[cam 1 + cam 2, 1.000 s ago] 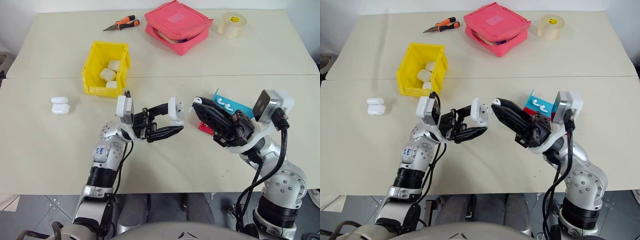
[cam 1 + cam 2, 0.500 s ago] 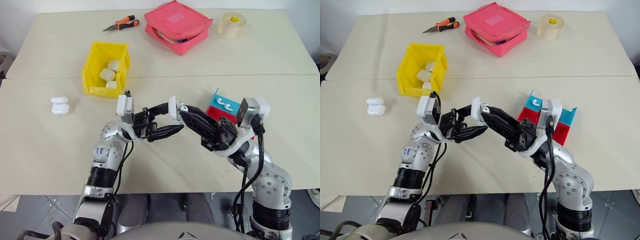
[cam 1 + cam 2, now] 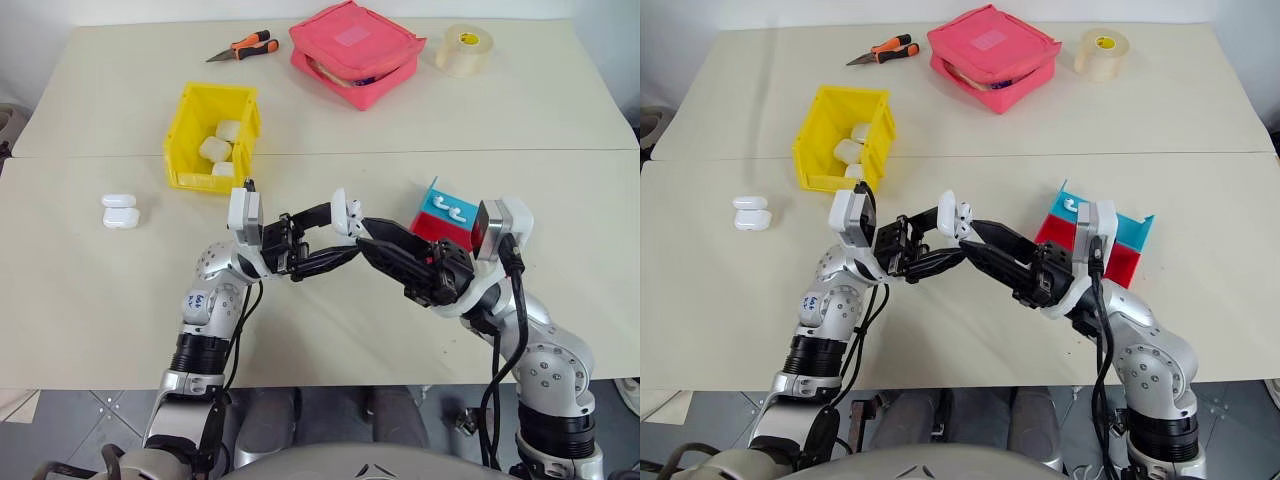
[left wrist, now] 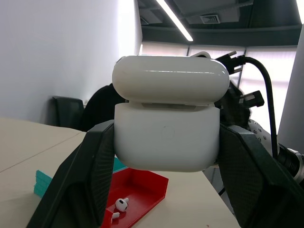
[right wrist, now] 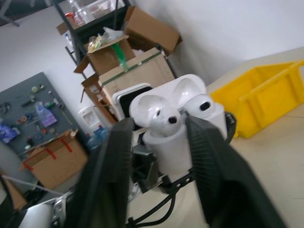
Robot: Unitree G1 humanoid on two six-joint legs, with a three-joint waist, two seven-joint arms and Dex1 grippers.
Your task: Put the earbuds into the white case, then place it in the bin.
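My left gripper (image 3: 344, 233) is shut on the white case (image 3: 343, 211), holding it upright above the middle of the table with its lid (image 4: 170, 83) open. In the right wrist view two earbuds (image 5: 167, 118) sit in the case's (image 5: 183, 137) wells. My right gripper (image 3: 366, 236) points at the case from the right, its fingers (image 5: 114, 161) apart on either side of it, open and holding nothing. The yellow bin (image 3: 215, 92) stands at the back left with several white cases in it.
A red-and-blue tray (image 3: 432, 222) behind my right arm holds loose earbuds (image 3: 455, 212). One open white case lies at the far left. A pink pouch (image 3: 355, 50), a tape roll (image 3: 463, 48) and pliers (image 3: 245, 47) lie at the back.
My right gripper has swung left from beside the tray up to the held case, and its fingers have spread apart. The left gripper has kept the case still.
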